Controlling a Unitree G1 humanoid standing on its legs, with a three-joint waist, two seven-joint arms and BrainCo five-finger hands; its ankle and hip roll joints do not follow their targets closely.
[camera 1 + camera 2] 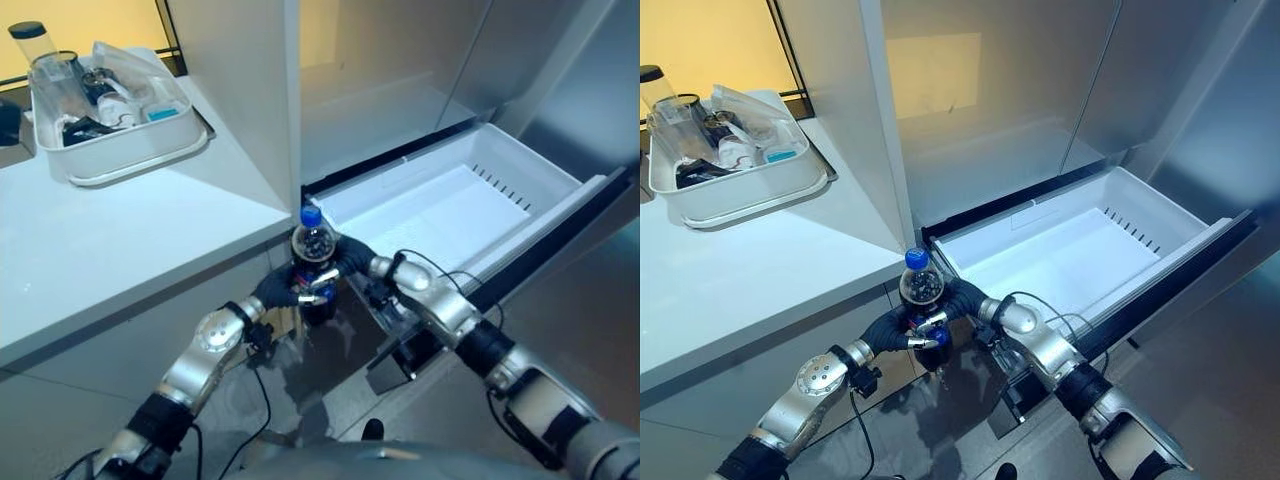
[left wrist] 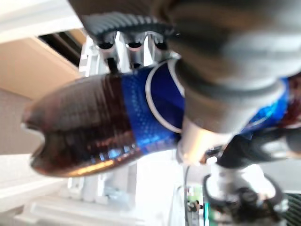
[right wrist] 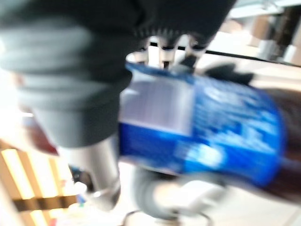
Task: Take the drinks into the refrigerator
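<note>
Both hands wrapped around the cola bottle (image 1: 922,290), left hand (image 1: 892,330), right hand (image 1: 962,298), upright beside open fridge drawer (image 1: 1080,250).

You see a clear, glossy plastic bottle (image 1: 923,300) of dark drink with a shiny blue label and a smooth blue plastic cap, clasped between the left hand (image 1: 895,328) and right hand (image 1: 962,298), both in matt dark ribbed covers with bright metal fingers. The open drawer (image 1: 1160,215) beyond is smooth white plastic. At the counter's (image 1: 750,270) far left corner, on its matt pale top, sits a white plastic tub (image 1: 735,195).
</note>
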